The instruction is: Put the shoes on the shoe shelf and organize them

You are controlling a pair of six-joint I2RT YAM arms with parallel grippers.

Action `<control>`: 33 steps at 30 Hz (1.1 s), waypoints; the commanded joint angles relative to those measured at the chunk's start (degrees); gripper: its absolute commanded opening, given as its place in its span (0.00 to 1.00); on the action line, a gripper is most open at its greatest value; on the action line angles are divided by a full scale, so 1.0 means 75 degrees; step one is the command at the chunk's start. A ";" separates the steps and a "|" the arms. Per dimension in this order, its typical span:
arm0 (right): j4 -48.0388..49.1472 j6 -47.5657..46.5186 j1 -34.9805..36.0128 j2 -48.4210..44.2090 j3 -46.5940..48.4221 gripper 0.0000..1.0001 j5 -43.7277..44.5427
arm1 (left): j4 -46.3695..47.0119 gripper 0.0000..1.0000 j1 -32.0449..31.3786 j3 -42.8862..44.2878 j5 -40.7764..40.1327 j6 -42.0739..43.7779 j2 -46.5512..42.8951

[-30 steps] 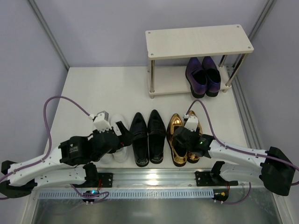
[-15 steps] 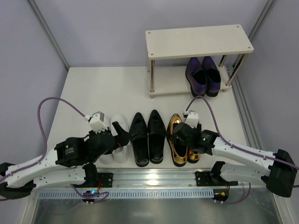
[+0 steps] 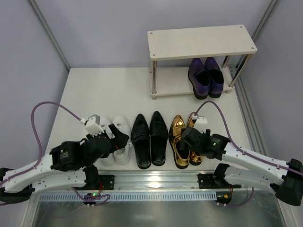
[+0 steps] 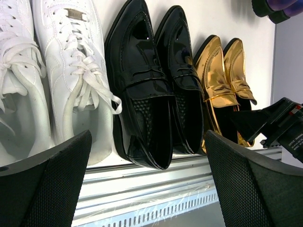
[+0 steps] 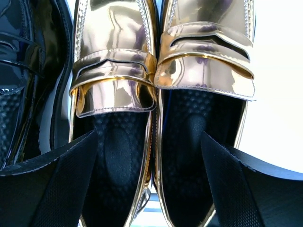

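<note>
Table (image 3: 94, 90): shelf (image 3: 201, 41) stands at the far right, top board bare, purple pair (image 3: 205, 78) on the right half of the lower board, toes away from the arms. Three pairs are unplaced, in a row along the near edge, toes away: white pair (image 3: 122, 124) left, black pair (image 3: 149, 139) middle, gold pair (image 3: 177, 127) right. So one pair of four is shelved, with room for one beside the purple and two on top. Change over the last second: no shoe has moved. The left arm has drawn back toward its base, its cable loop swinging left. Left gripper (image 3: 118, 137) now hangs over the heel end of the white pair. In its wrist view the fingers (image 4: 42, 184) stand wide apart and empty, with the white and black heels between them. The right arm has slid its elbow outward and lifted the right gripper (image 3: 190, 142) a little over the gold heels. Its jaws have spread a little wider than a second ago. In the right wrist view the fingers (image 5: 47, 179) are apart, one over the opening of each gold shoe, nothing clamped. I cannot tell whether the pads touch the leather. Judgement: the right arm is lining up on the gold pair, probably to take both shoes at once. The shoes sit touching side by side, which helps. The glossy sides could slip if the squeeze lands high. The likely slot is left of the purple pair.
</note>
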 commanded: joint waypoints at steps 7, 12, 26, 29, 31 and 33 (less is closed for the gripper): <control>0.0330 -0.0227 0.0026 0.0172 -0.0399 0.89 0.0016 | 0.0027 1.00 0.0030 0.0044 -0.0331 -0.0070 0.0106; 0.1103 -0.0227 0.0014 0.0841 -0.0306 0.86 0.0600 | 0.0050 1.00 0.0030 0.0009 -0.0308 -0.0093 0.0036; 0.2922 -0.1352 -0.0735 0.2190 -0.0094 0.47 0.0826 | -0.0149 1.00 0.0030 -0.0132 -0.0354 -0.0351 -0.0362; 0.2911 -0.1458 -0.0911 0.2108 -0.0083 0.16 0.0534 | -0.0137 1.00 0.0030 -0.0167 -0.0378 -0.0386 -0.0374; 0.2701 -0.1505 -0.0947 0.2073 -0.0013 0.04 0.0415 | -0.0137 0.99 0.0030 -0.0167 -0.0401 -0.0386 -0.0386; 0.2409 -0.1516 -0.0958 0.2003 0.0139 0.04 0.0310 | -0.0102 1.00 0.0030 -0.0190 -0.0413 -0.0375 -0.0362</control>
